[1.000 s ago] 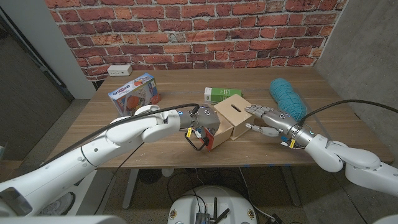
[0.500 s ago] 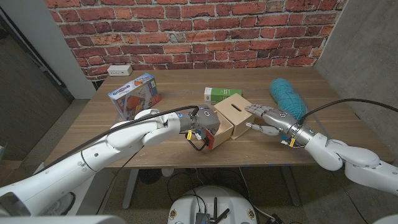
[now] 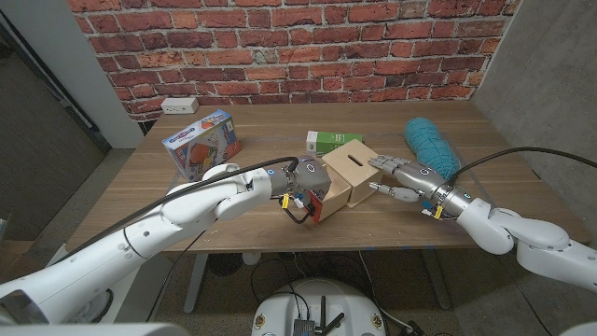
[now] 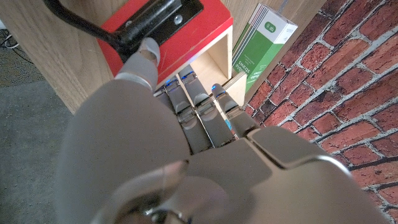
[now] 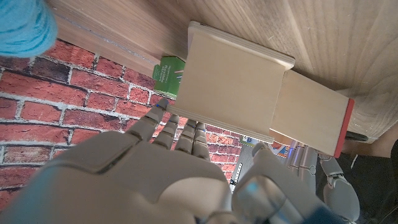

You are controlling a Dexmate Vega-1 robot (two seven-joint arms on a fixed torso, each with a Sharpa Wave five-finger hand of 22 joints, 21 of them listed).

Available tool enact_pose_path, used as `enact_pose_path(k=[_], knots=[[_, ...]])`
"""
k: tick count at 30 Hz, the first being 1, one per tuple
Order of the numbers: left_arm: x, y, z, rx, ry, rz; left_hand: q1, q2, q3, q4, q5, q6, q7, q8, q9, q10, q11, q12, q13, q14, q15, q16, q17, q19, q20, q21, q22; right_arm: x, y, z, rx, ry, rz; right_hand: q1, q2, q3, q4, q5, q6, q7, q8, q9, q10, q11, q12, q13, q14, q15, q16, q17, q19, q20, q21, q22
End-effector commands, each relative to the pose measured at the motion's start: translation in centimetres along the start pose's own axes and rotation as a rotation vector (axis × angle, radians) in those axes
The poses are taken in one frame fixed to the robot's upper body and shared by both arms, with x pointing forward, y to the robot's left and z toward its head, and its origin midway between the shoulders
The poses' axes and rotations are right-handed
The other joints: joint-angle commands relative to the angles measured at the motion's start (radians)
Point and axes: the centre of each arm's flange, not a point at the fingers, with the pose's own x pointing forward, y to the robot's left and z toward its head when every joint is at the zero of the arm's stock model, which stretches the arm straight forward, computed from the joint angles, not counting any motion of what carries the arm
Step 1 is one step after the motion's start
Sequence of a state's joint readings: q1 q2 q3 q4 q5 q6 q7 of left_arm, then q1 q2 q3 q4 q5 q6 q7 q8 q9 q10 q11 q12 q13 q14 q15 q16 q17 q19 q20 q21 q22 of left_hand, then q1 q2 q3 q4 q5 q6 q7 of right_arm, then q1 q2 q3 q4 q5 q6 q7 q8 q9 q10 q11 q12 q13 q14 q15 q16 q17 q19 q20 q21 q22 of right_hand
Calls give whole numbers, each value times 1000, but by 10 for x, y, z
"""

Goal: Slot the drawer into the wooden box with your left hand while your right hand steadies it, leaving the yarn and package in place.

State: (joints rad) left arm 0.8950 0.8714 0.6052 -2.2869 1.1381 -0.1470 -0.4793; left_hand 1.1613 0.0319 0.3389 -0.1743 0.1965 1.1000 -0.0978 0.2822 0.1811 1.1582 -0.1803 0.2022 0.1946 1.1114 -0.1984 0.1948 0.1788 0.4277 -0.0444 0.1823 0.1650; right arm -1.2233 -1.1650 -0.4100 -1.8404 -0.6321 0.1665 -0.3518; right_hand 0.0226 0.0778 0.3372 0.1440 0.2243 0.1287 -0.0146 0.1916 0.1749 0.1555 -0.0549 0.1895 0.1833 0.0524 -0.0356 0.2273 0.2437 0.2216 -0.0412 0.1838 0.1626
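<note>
**Drawer partway in, left hand pushing, right hand bracing**

Over the last second the left hand (image 3: 311,179) has crept right toward the wooden box (image 3: 348,175), taking the drawer (image 3: 315,204) with it. The red front sits closer to the box's left opening than a second ago. The shift is small. Box, yarn and package look unmoved.

Now: the drawer is partly slotted. In the right wrist view its pale body still sticks out of the box (image 5: 239,86) and ends at the red face (image 5: 344,126), so a good stretch is left to slide. The box sits mid-table with the drawer on its left, near side. The left hand's fingers (image 4: 198,102) are clenched over the drawer's top edge beside the red front and black handle (image 4: 127,30), grasping it.

The right hand (image 3: 403,177) is at the box's right side, fingers extended toward that wall. Contact looks likely, but I cannot tell for sure. It is not wrapped around anything, more a flat brace.

The teal yarn (image 3: 430,144) lies far right, just behind the right hand. The green package (image 3: 329,141) lies just behind the box. The colourful toy box (image 3: 202,140) is far left, well apart.

Judgement: insertion is under way and not finished. Keep pushing right, straight along the slot. The risks are the drawer jamming if skewed, or the box sliding into the yarn.
</note>
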Motion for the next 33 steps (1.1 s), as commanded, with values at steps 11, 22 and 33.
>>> enact_pose_path(k=[11,22,33], knots=[[10,-11,-2,-4,37,37,49,58,-1,3,5,19,7,4,14,32,-21,3,5,17,-46,6,2,12,-162,6,4,2,1,-4,12,-3,13,-3,52,7,2,-1,12,3,2,3,15,7,5,3,8,-33,0,4,10,-60,5,2],[18,-12,-4,-40,55,41,50,57,-4,3,5,19,7,2,14,34,-21,3,5,18,-46,5,2,13,-161,6,4,2,1,-5,19,-9,21,-2,53,10,1,-2,15,4,2,4,17,7,5,4,12,-32,1,4,21,-64,8,2],[23,-6,-9,-49,58,40,52,59,-5,3,6,18,7,2,17,34,-22,2,5,18,-46,4,2,14,-161,5,3,6,-2,-3,-1,-63,29,1,46,12,-3,-3,36,14,8,4,43,12,12,4,38,-40,8,3,48,-77,12,1]])
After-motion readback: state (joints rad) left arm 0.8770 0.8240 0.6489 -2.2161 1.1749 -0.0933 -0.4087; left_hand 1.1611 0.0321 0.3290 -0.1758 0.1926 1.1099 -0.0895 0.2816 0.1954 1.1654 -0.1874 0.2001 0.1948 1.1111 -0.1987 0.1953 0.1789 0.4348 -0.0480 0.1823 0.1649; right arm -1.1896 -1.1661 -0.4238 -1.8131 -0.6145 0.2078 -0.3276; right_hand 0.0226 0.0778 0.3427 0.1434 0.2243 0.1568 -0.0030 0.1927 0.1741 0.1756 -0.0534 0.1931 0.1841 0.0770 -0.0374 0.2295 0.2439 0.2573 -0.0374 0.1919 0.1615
